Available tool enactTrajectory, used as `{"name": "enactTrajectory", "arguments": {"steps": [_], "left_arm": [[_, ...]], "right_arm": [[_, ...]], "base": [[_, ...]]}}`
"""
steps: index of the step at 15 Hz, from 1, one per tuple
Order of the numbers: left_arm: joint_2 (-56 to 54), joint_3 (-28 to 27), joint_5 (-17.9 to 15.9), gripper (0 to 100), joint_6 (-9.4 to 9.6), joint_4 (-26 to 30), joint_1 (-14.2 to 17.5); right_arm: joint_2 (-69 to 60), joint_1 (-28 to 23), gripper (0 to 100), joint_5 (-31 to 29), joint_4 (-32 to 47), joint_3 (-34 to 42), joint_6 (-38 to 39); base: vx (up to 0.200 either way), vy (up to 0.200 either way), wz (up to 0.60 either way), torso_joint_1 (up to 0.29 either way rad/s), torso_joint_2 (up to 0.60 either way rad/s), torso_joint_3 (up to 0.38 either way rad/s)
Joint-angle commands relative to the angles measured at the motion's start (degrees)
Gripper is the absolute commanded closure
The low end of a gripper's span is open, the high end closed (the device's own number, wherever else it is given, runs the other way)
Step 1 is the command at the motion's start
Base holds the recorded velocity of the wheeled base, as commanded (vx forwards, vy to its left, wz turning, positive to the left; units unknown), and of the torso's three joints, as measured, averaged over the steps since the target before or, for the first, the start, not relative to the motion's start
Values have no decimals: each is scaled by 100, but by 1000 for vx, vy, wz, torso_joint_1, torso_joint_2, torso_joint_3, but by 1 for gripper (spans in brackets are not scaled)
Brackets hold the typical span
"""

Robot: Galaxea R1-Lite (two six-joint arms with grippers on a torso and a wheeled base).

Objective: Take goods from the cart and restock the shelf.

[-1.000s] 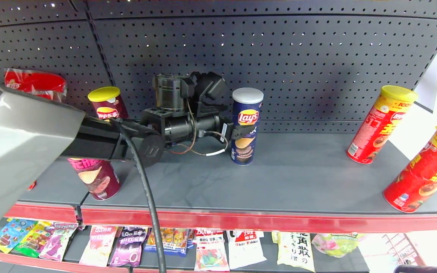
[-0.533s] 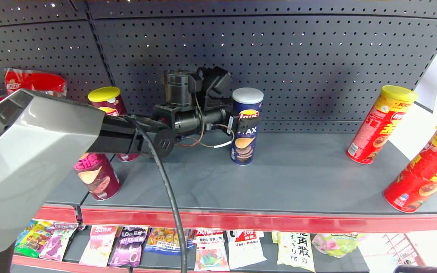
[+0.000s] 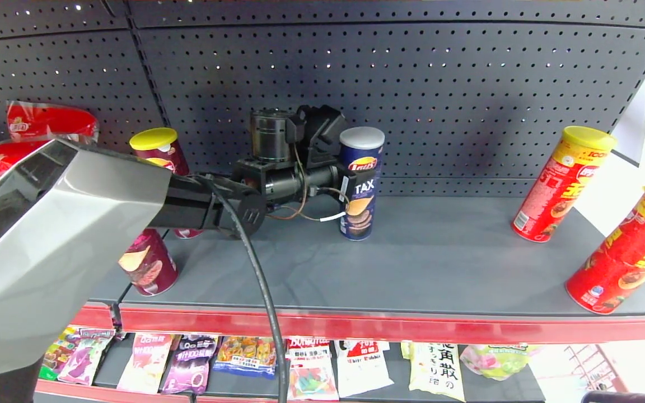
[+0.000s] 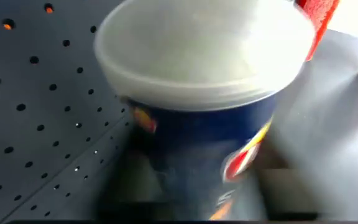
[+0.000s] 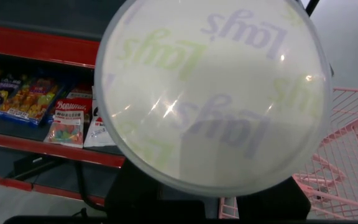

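A blue chips can point(image 3: 360, 187) with a white lid stands on the grey shelf point(image 3: 423, 263), near the pegboard back. My left gripper point(image 3: 359, 184) comes at it from the left and is shut on its middle. In the left wrist view the blue can point(image 4: 197, 118) is very close, lid uppermost. In the right wrist view the clear lid point(image 5: 210, 93) of another chips can sits close to the camera, with my right gripper point(image 5: 205, 208) dark beneath it, shut on that can. The pink wire cart point(image 5: 344, 168) lies below.
Two red cans with yellow lids point(image 3: 562, 184) point(image 3: 627, 252) lean at the shelf's right end. Two maroon cans point(image 3: 150, 268) point(image 3: 159, 150) and red bags point(image 3: 48, 120) stand at the left. Open shelf lies between the blue can and the red cans. Snack bags point(image 3: 311, 369) fill the lower shelf.
My left arm has pushed farther in over the shelf. The blue can has shifted slightly left and toward the back.
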Motion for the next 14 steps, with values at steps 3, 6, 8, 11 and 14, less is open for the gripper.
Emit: {"name": "enactTrajectory", "arguments": {"steps": [3,6,8,11,14], "left_arm": [[-112,81,-6,100,-1,-25,-20],[-754,617,-15,100,-71,-7,-29],[-1246,1189,-24,100,-141,-25,-29],[-2134,2516,38,100,-220,-42,-284],[-2432,3421,196,100,-264,-534,-557]], "right_arm": [[-2,2,100,-2,1,0,-2],[-2,2,100,7,1,0,33],[-2,2,100,7,1,0,95],[-2,2,100,24,1,0,104],[-2,2,100,33,1,0,104]], "base": [[0,0,0,0,0,0],[0,0,0,0,0,0],[0,0,0,0,0,0],[0,0,0,0,0,0],[0,0,0,0,0,0]]}}
